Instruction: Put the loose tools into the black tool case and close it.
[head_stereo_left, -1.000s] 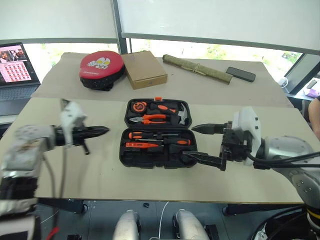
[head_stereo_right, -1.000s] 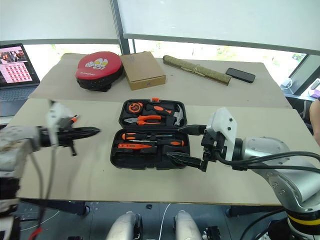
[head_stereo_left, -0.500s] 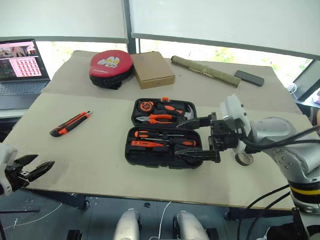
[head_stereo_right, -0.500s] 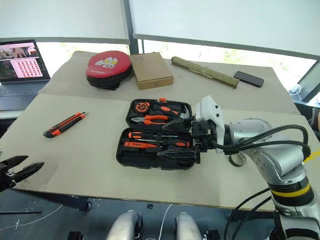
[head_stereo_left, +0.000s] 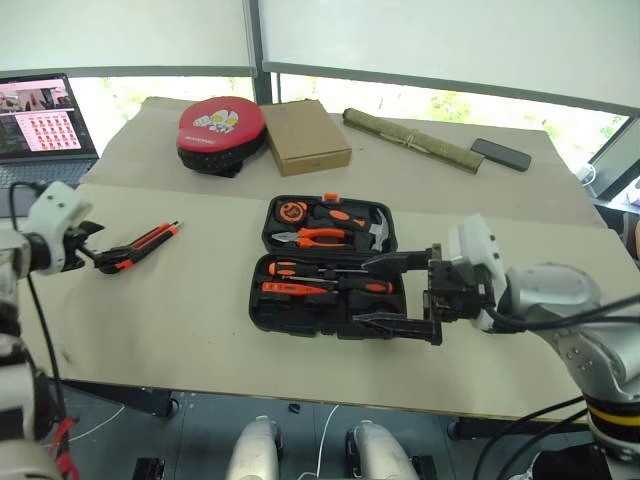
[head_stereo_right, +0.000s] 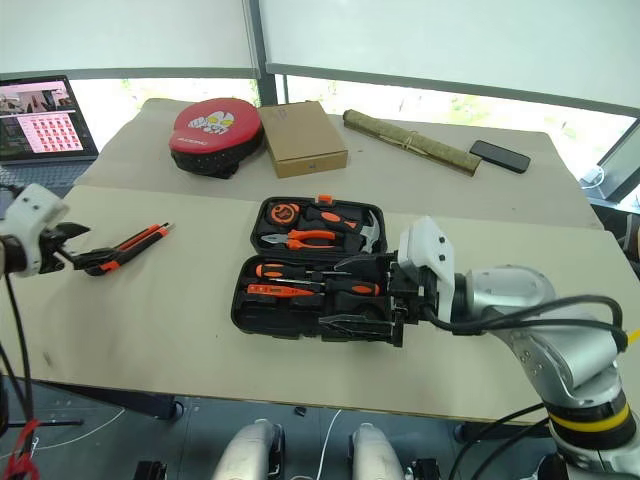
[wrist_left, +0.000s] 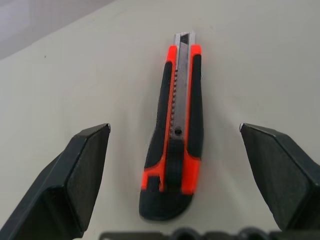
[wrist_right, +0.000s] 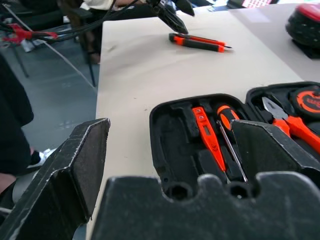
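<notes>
Our left pincer (wrist_left: 175, 185) is wide open and empty, straddling the utility knife (wrist_left: 175, 135) flat on the desk (head_stereo_left: 190, 310), black tool case (head_stereo_left: 325, 265) well off toward the open, empty right pincer (head_stereo_left: 398, 292); risk: low slick handle skids out on closing.

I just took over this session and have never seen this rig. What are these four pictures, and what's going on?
A two-armed humanoid stands at a table. Two pictures come from its head, side by side; the other two from cameras on each wrist, looking along that gripper's black fingers.

The black tool case lies open, with most tools already in their slots. One utility knife lies loose on the table. The left gripper is open with a finger on either side of the knife, not holding it. The right gripper hangs open by the case, empty.

At the back: a red pad, a cardboard box, a rolled bundle and a phone.
</notes>
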